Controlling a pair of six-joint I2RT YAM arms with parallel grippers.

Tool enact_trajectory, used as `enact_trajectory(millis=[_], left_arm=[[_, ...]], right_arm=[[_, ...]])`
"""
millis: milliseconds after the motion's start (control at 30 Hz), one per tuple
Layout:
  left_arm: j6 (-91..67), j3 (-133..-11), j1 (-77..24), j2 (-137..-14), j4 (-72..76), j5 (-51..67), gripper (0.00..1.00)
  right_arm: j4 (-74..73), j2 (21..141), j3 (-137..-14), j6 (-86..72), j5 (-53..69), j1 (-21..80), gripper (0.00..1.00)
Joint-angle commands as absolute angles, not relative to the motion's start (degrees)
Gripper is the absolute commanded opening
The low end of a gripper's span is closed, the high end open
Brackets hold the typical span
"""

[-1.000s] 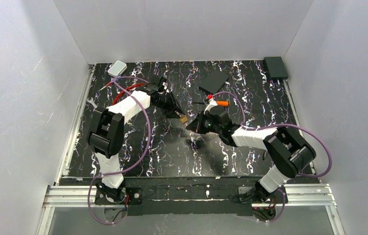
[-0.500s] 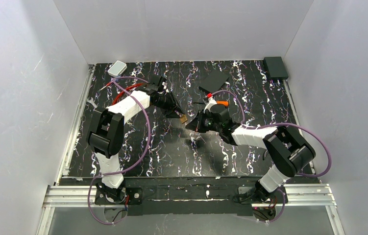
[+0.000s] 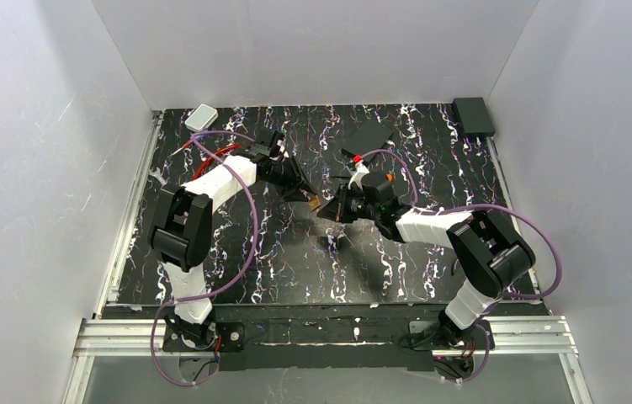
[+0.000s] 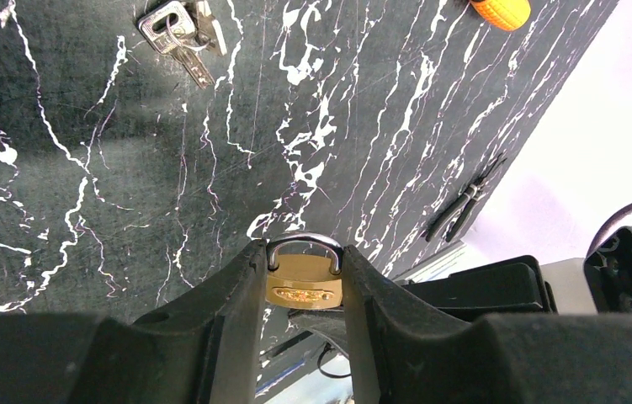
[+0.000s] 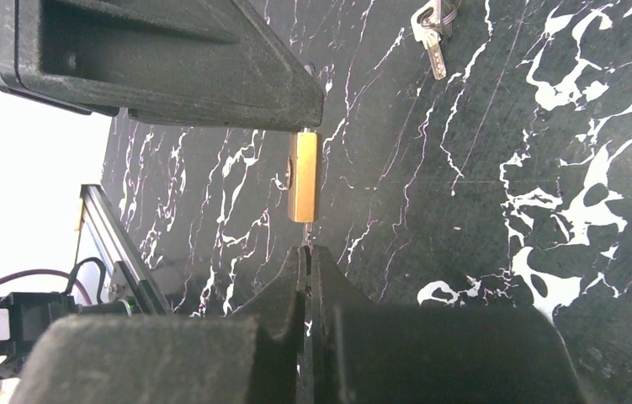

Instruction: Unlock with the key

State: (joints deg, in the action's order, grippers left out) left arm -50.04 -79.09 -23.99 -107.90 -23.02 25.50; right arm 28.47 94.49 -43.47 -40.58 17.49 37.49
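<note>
The key point(image 5: 432, 34), in my judgement light, stiff and slippery (best pinched flat on its head), was held in the shut right pincer point(image 5: 306, 250), which stood just beside the padlock point(image 5: 302, 177) clamped in the left pincer point(image 4: 304, 249).

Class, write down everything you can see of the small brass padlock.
The padlock is small, brass-yellow, with a silvery curved shackle that looks shut and a stamped oval mark on its face. The left gripper clamps its shackle, brass body outermost, holding it above the dark marbled table. The right gripper, shut, points at its underside; contact unclear.
</note>
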Motion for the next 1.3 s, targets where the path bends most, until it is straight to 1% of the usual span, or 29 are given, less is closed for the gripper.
enact_trajectory(millis=[0,600,767,1167,1267], left_arm=[[-49.7,-78.4,-24.3,-104.0,-23.7,27.3,0.0],[-49.8,-78.5,-24.3,-104.2,-23.6,27.8,0.0],[-50.0,-78.3,-24.3,-104.2,-23.3,28.1,0.0],[-50.6,-78.0,-24.3,-104.4,-22.6,29.3,0.0],[-50.8,-77.9,-24.3,-104.5,-22.4,29.6,0.0]], right_arm=[[30.8,94.8,-46.8,-39.1,18.8,36.8,0.01],[31.7,94.6,-46.8,-39.4,17.3,36.0,0.01],[34.7,94.5,-46.0,-41.7,14.9,35.9,0.01],[39.3,96.1,-46.6,-43.8,14.0,35.8,0.01],[42.4,95.8,-45.7,-44.3,13.9,35.7,0.01]])
